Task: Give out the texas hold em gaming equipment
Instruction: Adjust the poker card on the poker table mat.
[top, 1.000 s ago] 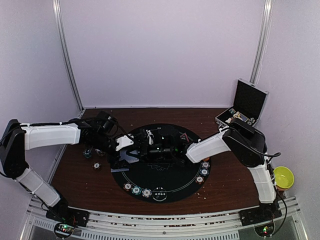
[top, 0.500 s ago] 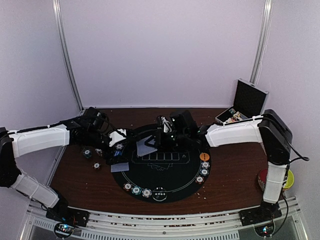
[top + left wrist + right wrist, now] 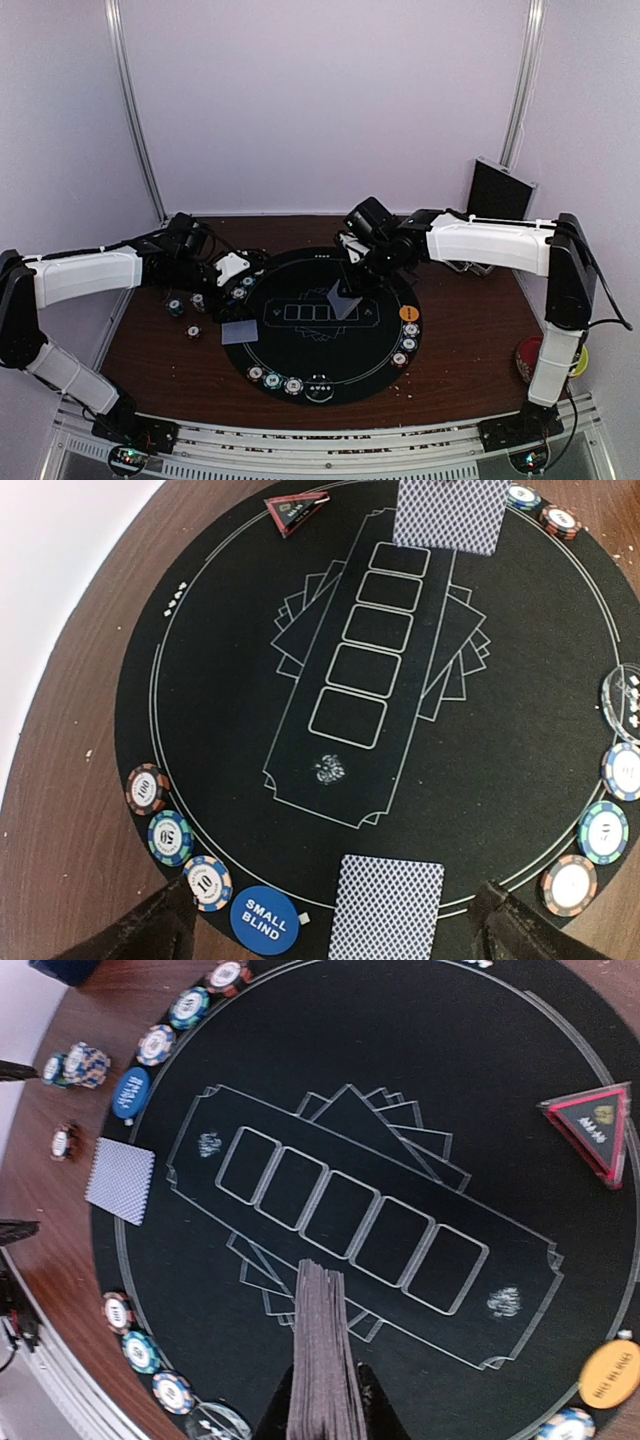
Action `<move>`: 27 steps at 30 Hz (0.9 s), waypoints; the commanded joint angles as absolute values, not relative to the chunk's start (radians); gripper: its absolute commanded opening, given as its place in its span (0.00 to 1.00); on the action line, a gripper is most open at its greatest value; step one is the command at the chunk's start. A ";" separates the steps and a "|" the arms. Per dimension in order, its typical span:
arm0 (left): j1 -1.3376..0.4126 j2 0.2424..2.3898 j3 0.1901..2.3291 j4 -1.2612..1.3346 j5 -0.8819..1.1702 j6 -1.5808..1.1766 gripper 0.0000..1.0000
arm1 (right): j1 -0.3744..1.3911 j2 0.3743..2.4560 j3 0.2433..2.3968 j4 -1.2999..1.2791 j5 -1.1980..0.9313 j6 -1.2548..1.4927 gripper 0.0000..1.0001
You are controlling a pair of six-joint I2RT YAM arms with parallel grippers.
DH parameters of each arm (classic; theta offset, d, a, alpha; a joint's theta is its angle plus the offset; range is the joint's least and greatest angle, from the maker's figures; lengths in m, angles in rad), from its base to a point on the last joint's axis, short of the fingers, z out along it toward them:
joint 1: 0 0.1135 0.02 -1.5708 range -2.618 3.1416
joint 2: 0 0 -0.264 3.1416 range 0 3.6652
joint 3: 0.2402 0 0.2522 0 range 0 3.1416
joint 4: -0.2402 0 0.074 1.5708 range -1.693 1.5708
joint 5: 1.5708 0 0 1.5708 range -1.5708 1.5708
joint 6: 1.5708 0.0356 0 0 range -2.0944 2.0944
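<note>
One blue disc (image 3: 259, 917) reads SMALL BLIND beside a chip (image 3: 207, 882) marked 10.

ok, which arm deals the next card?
Right, I'd say. The right gripper is shut on the deck over the mat; the left gripper hangs open and empty above the card at the mat's edge.

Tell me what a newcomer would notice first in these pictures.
The round black poker mat fills the middle of the brown table, with striped chips dotted along its rim. Above it, the right gripper is shut on a deck of cards held over the mat's middle. The left gripper hangs open at the mat's left edge, near a single face-down card.
</note>
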State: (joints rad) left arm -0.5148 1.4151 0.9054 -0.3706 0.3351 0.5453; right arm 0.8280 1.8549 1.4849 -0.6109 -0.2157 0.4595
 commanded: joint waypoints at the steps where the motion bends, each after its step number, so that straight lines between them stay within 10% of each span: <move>1: -0.506 1.428 0.923 -0.318 0.312 0.518 0.98 | 0.834 1.908 1.605 -0.813 -0.064 0.359 0.00; 27: -0.506 1.439 0.916 -0.306 0.296 0.514 0.98 | 0.916 2.144 1.770 -0.935 0.068 0.322 0.18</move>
